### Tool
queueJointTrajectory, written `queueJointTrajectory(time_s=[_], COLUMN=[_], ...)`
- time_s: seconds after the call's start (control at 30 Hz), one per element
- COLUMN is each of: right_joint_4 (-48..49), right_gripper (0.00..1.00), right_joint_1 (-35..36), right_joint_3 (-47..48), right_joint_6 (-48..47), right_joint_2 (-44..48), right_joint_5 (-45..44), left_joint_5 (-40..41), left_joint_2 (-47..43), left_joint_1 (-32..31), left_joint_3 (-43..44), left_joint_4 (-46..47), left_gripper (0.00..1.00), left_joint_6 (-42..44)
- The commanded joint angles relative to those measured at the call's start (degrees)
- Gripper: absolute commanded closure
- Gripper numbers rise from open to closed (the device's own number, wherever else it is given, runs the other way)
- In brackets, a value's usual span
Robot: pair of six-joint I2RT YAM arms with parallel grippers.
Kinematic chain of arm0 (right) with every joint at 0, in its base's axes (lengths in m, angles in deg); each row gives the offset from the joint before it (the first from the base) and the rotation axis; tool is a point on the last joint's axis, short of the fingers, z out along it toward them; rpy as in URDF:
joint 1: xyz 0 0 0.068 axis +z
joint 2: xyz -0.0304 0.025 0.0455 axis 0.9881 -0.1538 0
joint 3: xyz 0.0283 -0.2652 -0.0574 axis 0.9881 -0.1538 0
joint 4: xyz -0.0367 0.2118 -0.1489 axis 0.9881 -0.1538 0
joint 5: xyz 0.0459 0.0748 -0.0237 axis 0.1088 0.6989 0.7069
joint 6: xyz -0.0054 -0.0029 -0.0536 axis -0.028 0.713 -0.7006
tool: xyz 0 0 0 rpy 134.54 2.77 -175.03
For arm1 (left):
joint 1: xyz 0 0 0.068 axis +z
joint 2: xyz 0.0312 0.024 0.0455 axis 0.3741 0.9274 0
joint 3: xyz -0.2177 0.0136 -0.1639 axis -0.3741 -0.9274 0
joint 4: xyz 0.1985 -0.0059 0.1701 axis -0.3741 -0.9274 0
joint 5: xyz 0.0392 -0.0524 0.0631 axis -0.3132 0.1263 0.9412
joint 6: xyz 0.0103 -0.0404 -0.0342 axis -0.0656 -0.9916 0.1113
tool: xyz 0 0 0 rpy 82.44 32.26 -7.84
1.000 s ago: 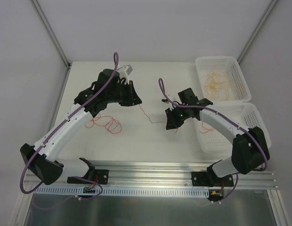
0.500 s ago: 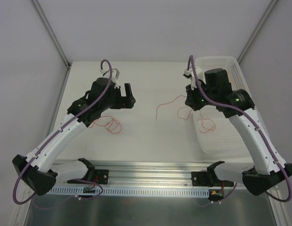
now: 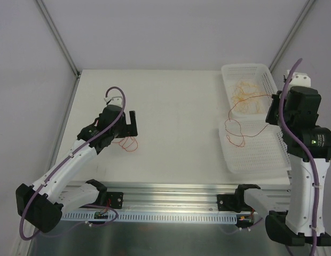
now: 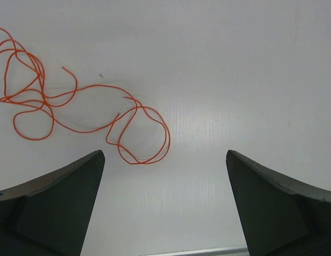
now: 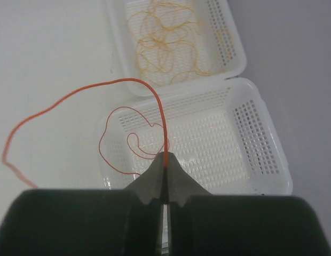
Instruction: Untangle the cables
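Note:
Red-orange cables lie curled on the white table at the left; in the left wrist view their loops [image 4: 75,106] sit ahead and to the left of my fingers. My left gripper [image 3: 131,124] [image 4: 164,154] hovers over them, open, with nothing between the jaws. My right gripper [image 3: 272,111] [image 5: 165,157] is raised over the baskets and shut on another red-orange cable [image 5: 117,81], which arches up and left from the fingertips. That cable's loops [image 3: 233,128] dangle over the near basket's left edge. A bundle of yellow-orange cables [image 3: 245,93] [image 5: 165,42] lies in the far basket.
Two white perforated baskets stand at the right: the far one [image 3: 225,80] [image 5: 237,53] and the near one [image 3: 256,160] [image 5: 261,149], which holds only the dangling loops. An aluminium rail [image 3: 171,192] runs along the table's near edge.
My left gripper opened, let go of the cable and drew back toward the near left. My right arm swung right and up, carrying the red-orange cable from mid-table to over the baskets.

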Motion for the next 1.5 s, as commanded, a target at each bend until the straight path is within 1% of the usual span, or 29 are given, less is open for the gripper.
queueJointTrajectory(time_s=[0.0, 0.03, 0.1, 0.13, 0.2, 0.3, 0.33, 0.37, 0.4, 0.47, 0.5, 0.57, 0.6, 0.63, 0.73, 0.8, 0.83, 0.87, 0.9, 0.93, 1.0, 1.07, 1.1, 1.13, 1.17, 1.2, 1.27, 1.4, 1.47], right_joint_4=[-0.09, 0.78, 1.23, 1.14, 1.49, 3.85, 4.74, 5.62, 7.54, 9.4, 11.15, 13.26, 15.01, 15.9, 18.46, 17.67, 17.32, 17.14, 16.7, 16.09, 15.12, 14.77, 14.59, 14.5, 14.16, 13.72, 13.19, 15.02, 16.34], right_gripper=[0.99, 0.99, 0.99, 0.99, 0.99, 0.99, 0.99, 0.99, 0.99, 1.0, 0.99, 0.99, 0.99, 0.99, 0.97, 0.89, 0.8, 0.67, 0.38, 0.28, 0.12, 0.04, 0.03, 0.01, 0.0, 0.0, 0.0, 0.0, 0.0], right_joint_1=[-4.63, -7.08, -9.2, -11.39, -13.51, -16.5, -18.34, -19.14, -20.1, -22.65, -24.84, -26.69, -27.75, -30.02, -33.02, -33.56, -33.56, -33.56, -33.56, -33.47, -33.21, -31.02, -29.79, -26.74, -25.14, -21.47, -17.41, -7.83, -2.91], right_joint_3=[-0.46, -0.03, 0.5, 0.94, 0.42, -4.31, -8.5, -10.55, -12.66, -19.23, -21.53, -25.31, -28.9, -30.33, -33.68, -32.72, -32.19, -31.67, -30.88, -29.13, -27.19, -24.47, -23.85, -23.23, -22.27, -21.91, -21.99, -24.62, -25.94], right_joint_6=[6.45, 8.38, 9.97, 11.37, 11.74, 13.32, 13.41, 16.02, 17.0, 19.2, 20.95, 22.63, 23.33, 24.73, 26.41, 26.85, 26.59, 26.24, 25.89, 25.63, 24.57, 23.17, 22.47, 21.94, 21.5, 20.62, 19.74, 17.81, 17.19], right_joint_2=[0.96, 1.22, 0.87, 0.18, -0.27, -0.62, -0.71, -0.88, -0.97, -1.67, -2.03, -2.9, -4.47, -5.45, -10.89, -14.22, -14.68, -15.03, -15.12, -14.69, -13.55, -11.36, -10.65, -9.86, -8.55, -7.84, -5.74, -1.43, 0.25], right_joint_5=[-4.94, -5.02, -6.68, -7.22, -8.01, -9.42, -8.98, -8.37, -6.28, -5.12, -3.2, -1.87, -0.38, 0.85, 4.81, 4.3, 3.6, 2.98, 2.28, 1.92, 2.35, 2.88, 3.67, 4.11, 4.64, 5.43, 5.26, 8.51, 9.73], left_joint_5=[1.19, 1.01, 0.57, 0.48, 0.48, 1.1, 1.1, 0.93, 0.75, 0.84, 1.01, 0.93, 0.84, 0.57, 0.22, 0.22, 0.13, -0.13, -0.31, -0.39, -0.92, -1.1, -0.84, -0.49, -0.48, -0.92, -1.45, -3.55, -5.57], left_joint_2=[-1.08, -1.0, -0.56, -0.38, 0.14, 0.32, 0.32, 0.41, 0.5, 0.94, 1.11, 1.2, 1.11, 1.11, 1.11, 1.2, 1.2, 1.2, 1.2, 1.38, 1.73, 1.81, 1.9, 1.99, 2.25, 2.52, 3.48, 5.77, 7.96], left_joint_1=[2.16, 2.69, 4.18, 4.62, 5.76, 6.38, 6.39, 6.47, 6.47, 6.47, 6.65, 6.74, 6.82, 6.82, 6.91, 7.0, 6.91, 6.91, 6.91, 7.0, 6.91, 6.91, 6.91, 7.0, 7.09, 7.18, 7.35, 7.44, 7.44], left_joint_3=[-3.47, -4.18, -6.2, -6.82, -8.58, -10.6, -10.95, -11.22, -11.22, -11.22, -11.13, -11.13, -11.22, -11.22, -11.31, -11.22, -11.22, -11.22, -11.22, -11.22, -11.13, -11.05, -10.96, -11.04, -11.13, -11.13, -10.96, -10.52, -9.64], left_joint_4=[0.76, 0.93, 1.55, 1.9, 2.25, 3.13, 3.48, 3.74, 3.92, 4.1, 4.18, 4.1, 4.36, 4.27, 4.45, 4.45, 4.45, 4.45, 4.45, 4.45, 4.45, 4.54, 4.36, 4.36, 4.27, 4.19, 3.66, 3.31, 3.31], left_gripper=[0.01, 0.01, 0.01, 0.01, 0.01, 0.01, 0.01, 0.01, 0.01, 0.01, 0.01, 0.01, 0.01, 0.01, 0.01, 0.01, 0.01, 0.01, 0.01, 0.01, 0.01, 0.01, 0.01, 0.01, 0.01, 0.01, 0.01, 0.01, 0.04], left_joint_6=[1.14, 1.23, 1.4, 1.58, 1.67, 1.84, 1.93, 2.02, 2.11, 2.46, 2.55, 2.64, 2.64, 2.64, 2.9, 2.99, 2.99, 2.99, 2.9, 2.81, 2.64, 2.28, 2.11, 1.59, 1.41, 1.23, -0.08, -2.19, -3.34])
